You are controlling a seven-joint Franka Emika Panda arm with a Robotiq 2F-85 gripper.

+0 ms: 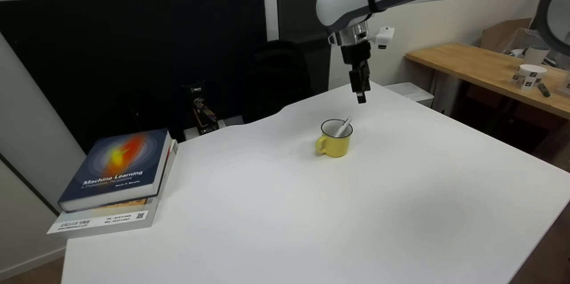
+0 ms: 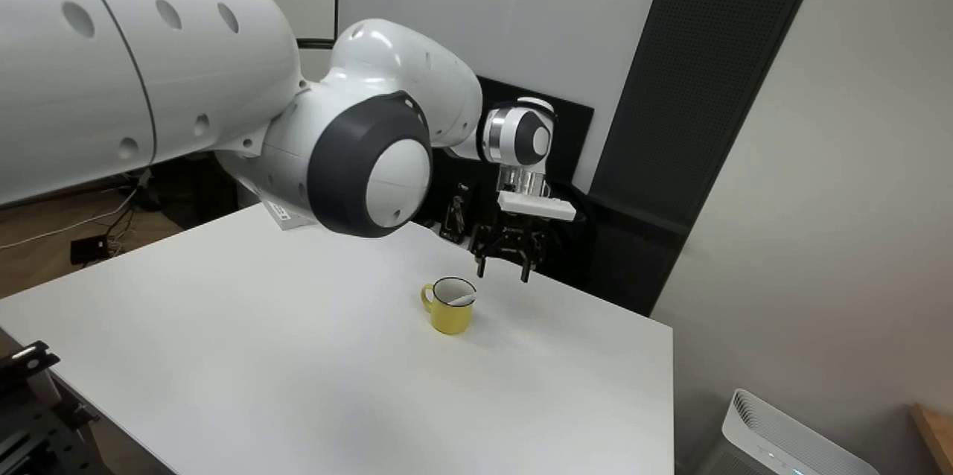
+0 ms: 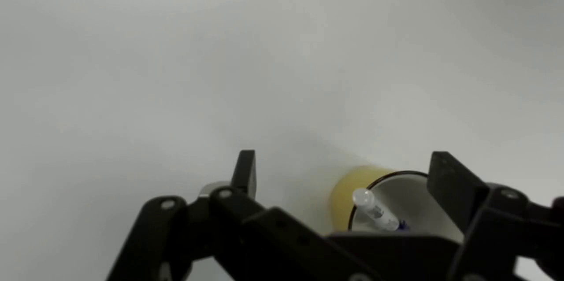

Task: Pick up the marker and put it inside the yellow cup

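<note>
marker [image 1: 343, 127]: inside the yellow cup [image 1: 337, 147], leaning, one end poking past the rim | gripper [image 2: 503, 275]: spread wide, holding nothing, not touching the cup | job: looks all done | left: nothing that i can see

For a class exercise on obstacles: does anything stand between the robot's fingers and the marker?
Nothing visible stands between the spread fingers and the upper end of the marker; the yellow cup surrounds only its lower part.
</note>
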